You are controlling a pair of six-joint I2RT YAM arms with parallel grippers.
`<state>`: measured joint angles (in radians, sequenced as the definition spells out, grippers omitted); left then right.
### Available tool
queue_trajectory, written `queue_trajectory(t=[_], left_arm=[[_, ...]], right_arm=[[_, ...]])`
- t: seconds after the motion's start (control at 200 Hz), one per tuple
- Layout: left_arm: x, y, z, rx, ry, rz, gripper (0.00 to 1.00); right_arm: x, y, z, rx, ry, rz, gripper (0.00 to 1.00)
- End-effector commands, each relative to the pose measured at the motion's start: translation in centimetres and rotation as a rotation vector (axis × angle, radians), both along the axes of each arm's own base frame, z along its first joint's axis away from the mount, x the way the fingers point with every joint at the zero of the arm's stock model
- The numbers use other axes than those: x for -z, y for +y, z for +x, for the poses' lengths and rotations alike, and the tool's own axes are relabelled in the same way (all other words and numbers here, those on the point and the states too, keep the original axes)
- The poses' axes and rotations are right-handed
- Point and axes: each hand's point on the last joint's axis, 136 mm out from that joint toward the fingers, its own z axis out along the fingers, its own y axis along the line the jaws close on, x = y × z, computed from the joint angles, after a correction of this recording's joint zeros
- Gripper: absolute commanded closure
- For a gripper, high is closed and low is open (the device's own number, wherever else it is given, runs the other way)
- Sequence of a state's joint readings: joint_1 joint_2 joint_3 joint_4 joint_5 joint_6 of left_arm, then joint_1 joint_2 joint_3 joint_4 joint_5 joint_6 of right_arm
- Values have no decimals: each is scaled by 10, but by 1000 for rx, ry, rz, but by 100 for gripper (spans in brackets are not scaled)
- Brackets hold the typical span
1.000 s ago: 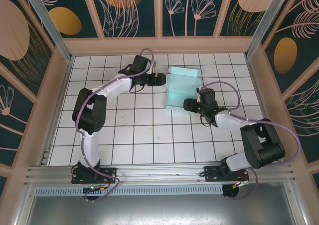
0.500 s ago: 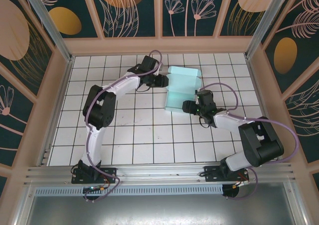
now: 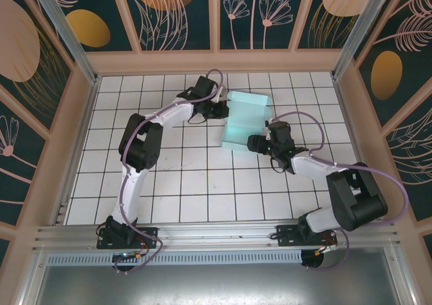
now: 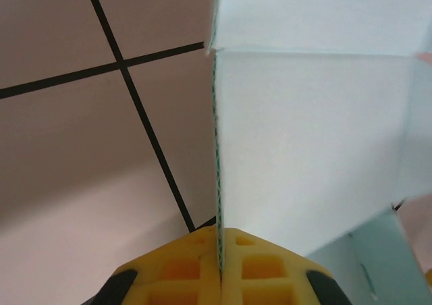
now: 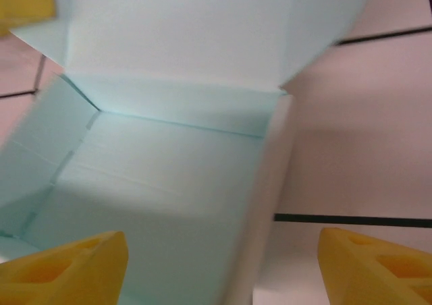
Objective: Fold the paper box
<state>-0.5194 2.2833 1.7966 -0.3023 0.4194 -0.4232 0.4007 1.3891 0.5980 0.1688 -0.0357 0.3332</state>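
Note:
The paper box (image 3: pixel 247 118) is pale mint card, partly folded, lying open on the white tiled floor at the back middle. My left gripper (image 3: pixel 221 109) is at its left side. In the left wrist view its yellow fingers (image 4: pixel 263 264) are shut on the thin left edge of the paper box's open lid. My right gripper (image 3: pixel 254 143) is at the box's near right corner and stands open. In the right wrist view the right gripper (image 5: pixel 223 271) straddles the box's right wall, one finger over the box's inside (image 5: pixel 169 177), the other over the floor.
The tiled floor (image 3: pixel 182 183) is fenced by wooden walls (image 3: pixel 216 61) at the back and both sides. Aluminium posts (image 3: pixel 61 28) stand at the back corners. A metal rail (image 3: pixel 216 234) runs along the near edge by the arm bases.
My left gripper has moved right to the left edge of the box's lid and closed on it. The right gripper has stayed open at the box's near right corner.

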Motion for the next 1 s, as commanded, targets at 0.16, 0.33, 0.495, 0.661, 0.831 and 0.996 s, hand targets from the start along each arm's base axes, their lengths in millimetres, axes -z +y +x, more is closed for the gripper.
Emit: queue_trajectory(t=[0.16,0.33,0.495,0.661,0.831,0.996], left_arm=[[-51,15,-15,96,-264,16,100],[-54,27,-22,98,-338,58,100],[-69,26,-32,121,-401,-3,100],[-73,24,-37,152,-429,-11,100],[-71,28,-42,172,-449,3,100],[-77,28,-53,198,-480,-28,100]], right_arm=[[-90,-12,13,-54,-252,119,24],[-106,-14,15,-110,-263,135,23],[-109,-13,17,-140,-237,131,23],[-93,-1,22,-225,-128,115,27],[-76,-11,30,-255,10,109,30],[-63,-22,32,-311,84,115,31]])
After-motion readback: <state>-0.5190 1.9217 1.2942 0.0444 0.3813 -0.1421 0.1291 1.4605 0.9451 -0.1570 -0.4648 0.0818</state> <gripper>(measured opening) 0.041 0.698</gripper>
